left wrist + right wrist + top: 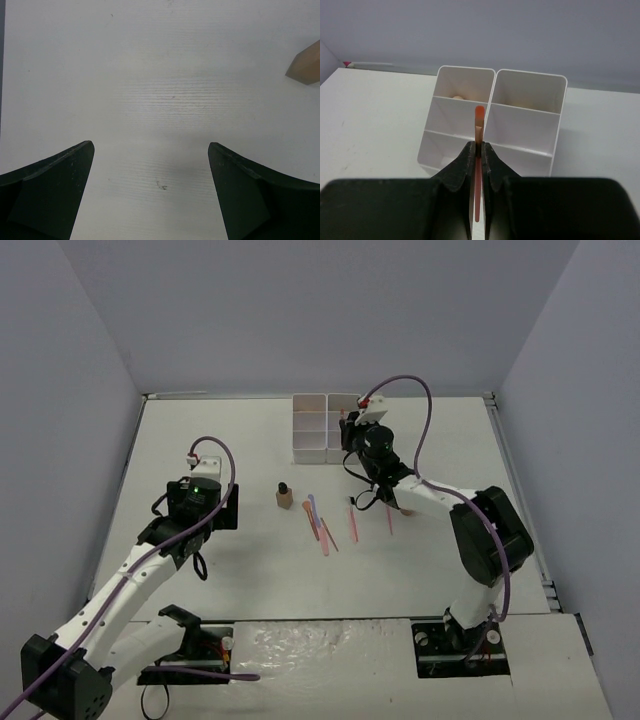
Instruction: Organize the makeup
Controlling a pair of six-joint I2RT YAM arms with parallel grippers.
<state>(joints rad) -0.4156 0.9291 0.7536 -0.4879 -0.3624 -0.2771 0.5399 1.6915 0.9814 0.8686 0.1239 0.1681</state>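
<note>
My right gripper (pixel 479 145) is shut on a thin pink stick (pixel 479 117) whose tip pokes out ahead of the jaws. It hovers at the near side of the white compartment box (pixel 525 150), over the wall between two columns. In the top view this gripper (pixel 347 436) is at the box's (pixel 312 428) right front. A peach sponge (pixel 456 97) shows in a back compartment. A tan bottle with a black cap (pixel 284 496) stands mid-table, and its corner (pixel 306 65) shows in the left wrist view. My left gripper (pixel 150 150) is open over bare table, left of the bottle.
Several loose sticks, pink, blue and brown (pixel 320 521), lie right of the bottle. Two more pink sticks (pixel 352 523) (pixel 389 518) lie under the right forearm. Grey walls close in the table on three sides.
</note>
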